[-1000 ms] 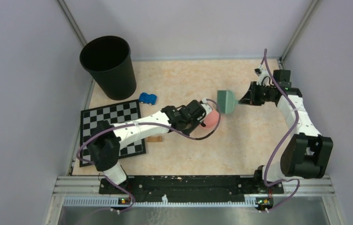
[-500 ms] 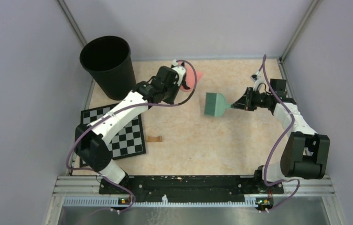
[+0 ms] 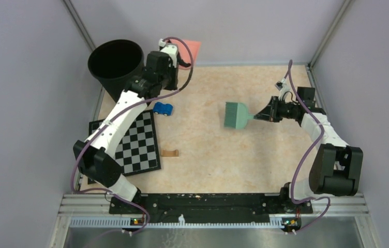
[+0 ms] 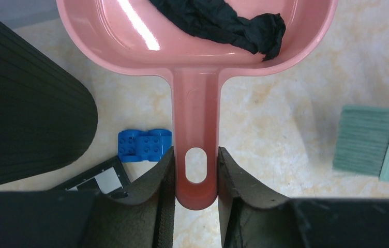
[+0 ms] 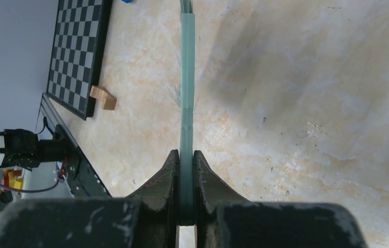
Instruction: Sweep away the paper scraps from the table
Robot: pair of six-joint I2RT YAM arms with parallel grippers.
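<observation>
Well, the only paper scrap point(image 4: 218, 23) you can see is a black, crumpled bit. It lies inside the pink dustpan point(image 4: 130, 36), close to the end where the handle starts. Your left gripper point(image 4: 196, 152) has its two fingers pressed on the sides of that handle, so it is closed around the dustpan and holds it up in the air. From above, the dustpan sits at the far side of the table point(image 3: 208, 165), just beside the open top of the black bin point(image 3: 102, 80), but not over it yet. So it looks like the sweeping part is done for this scrap, and you are on the step of carrying it to the bin. Next, you would need to move the dustpan left until it is over the hole, then tip it so the scrap slides out. Hold the handle tight while you tip, and carry the dustpan level on the way, or the light scrap could fall back on the table. Your right gripper point(image 5: 184, 155) is shut tight on the thin handle of the green brush point(image 3: 235, 114), which waits near the middle of the table, well apart from the bin. I cannot tell if its bristles touch the table. A small blue toy car point(image 3: 163, 108), a chequered board point(image 3: 140, 147) and a little wooden block point(image 3: 170, 153) lie on the left side, and none of them is paper.
</observation>
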